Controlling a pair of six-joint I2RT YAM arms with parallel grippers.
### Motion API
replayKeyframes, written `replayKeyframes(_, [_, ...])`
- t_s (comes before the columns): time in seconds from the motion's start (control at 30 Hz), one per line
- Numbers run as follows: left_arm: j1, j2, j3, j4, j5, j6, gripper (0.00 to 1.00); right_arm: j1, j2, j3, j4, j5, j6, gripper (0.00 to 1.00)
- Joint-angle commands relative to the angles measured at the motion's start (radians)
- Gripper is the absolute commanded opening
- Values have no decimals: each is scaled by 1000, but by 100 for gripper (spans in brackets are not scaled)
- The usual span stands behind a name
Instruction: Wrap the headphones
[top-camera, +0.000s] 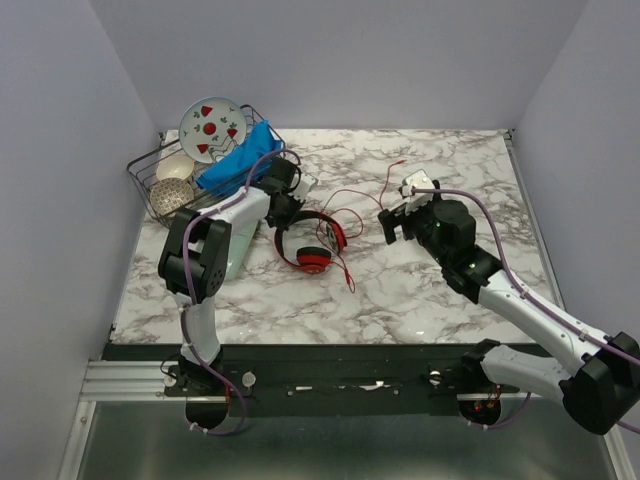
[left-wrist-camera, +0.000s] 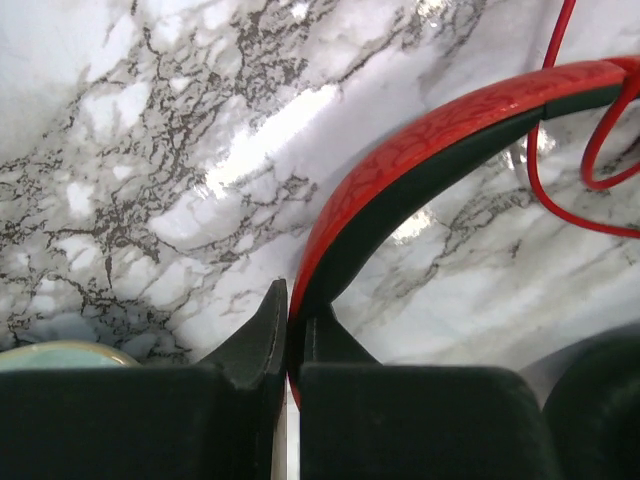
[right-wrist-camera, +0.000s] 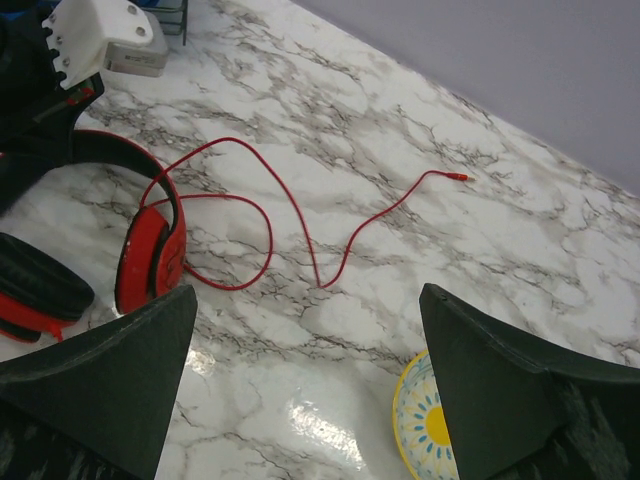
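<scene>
Two ear cups read unequally. In the right wrist view one red ear cup (right-wrist-camera: 150, 255) stands on edge, while the other shows a black pad (right-wrist-camera: 35, 285) and part of its red shell, cut off at the picture's left border.

The headphones (top-camera: 310, 245) lie on the marble tabletop (top-camera: 400, 300). The left gripper (top-camera: 283, 212) is pinched narrow on the arc of their headband (left-wrist-camera: 430, 140), on the side away from the cups. From the left wrist, the red-and-black band runs down between the two fingers (left-wrist-camera: 250, 350), but the actual contact is hidden behind them.

The right gripper (top-camera: 390, 225) hangs just beyond the headphones on the cable side, spread wide and holding nothing. The thin red cable (right-wrist-camera: 260, 215) loops loosely away from the upright cup. Its plug (right-wrist-camera: 460, 177) lies well apart from the headphones, toward the back wall.

A wire rack (top-camera: 150, 175) with a plate (top-camera: 212, 128) and a blue cloth (top-camera: 238, 160) crowds the corner behind the headphones, near the left gripper. In front of the headphones, marble stretches to the tabletop's near edge, and more opens past the plug.

Only the right wrist view shows a yellow-patterned dish (right-wrist-camera: 425, 430), half cut off by the lower border. In the top view the arm covers it. The left wrist and top views catch a pale green rim (left-wrist-camera: 60, 350) beside the gripper; I cannot tell what it belongs to.
</scene>
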Motion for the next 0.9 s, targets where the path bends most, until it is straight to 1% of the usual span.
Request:
replayKeyframes(0.0, [-7,-100,12,-120,33,40,0,-6,29,50,-27,-136,-33,100])
replayKeyframes(0.03, [-7,-124,15,-131,32,49,0,-6,29,58,-33,-140,-41,100])
replayKeyframes(0.07, [-5,-178,20,-138,30,56,0,-6,29,68,-56,-172,-44,100])
replayKeyframes(0.13, [-5,-229,33,-164,24,71,0,-2,32,122,-99,-235,-61,100])
replayKeyframes(0.17, [-5,-277,41,-175,20,88,0,-4,32,147,-155,-261,-67,100])
replayKeyframes(0.2, [-5,-299,65,-207,18,99,0,-2,28,165,-175,-314,-79,100])
replayKeyframes(0.23, [-8,-319,76,-224,12,111,0,7,20,194,-189,-336,-87,100])
replayKeyframes(0.4, [-25,-410,167,-321,-36,164,0,50,-15,246,-189,-485,-124,100])
replayKeyframes(0.43, [-30,-423,175,-329,-72,171,0,71,-12,253,-185,-502,-130,100])
replayKeyframes(0.57, [-86,-500,202,-335,-184,232,0,103,20,285,-179,-454,-151,100])
replayKeyframes(0.6, [-118,-512,198,-335,-222,247,0,102,29,299,-180,-444,-145,100])
replayKeyframes(0.67, [-142,-543,196,-336,-249,280,0,102,55,312,-179,-414,-147,100])
replayKeyframes(0.77, [-171,-575,198,-346,-246,304,0,100,90,326,-173,-367,-173,100])
replayKeyframes(0.8, [-176,-585,196,-347,-246,309,0,102,107,326,-168,-362,-192,94])
replayKeyframes(0.87, [-185,-606,190,-352,-246,335,0,90,111,328,-166,-445,-209,83])
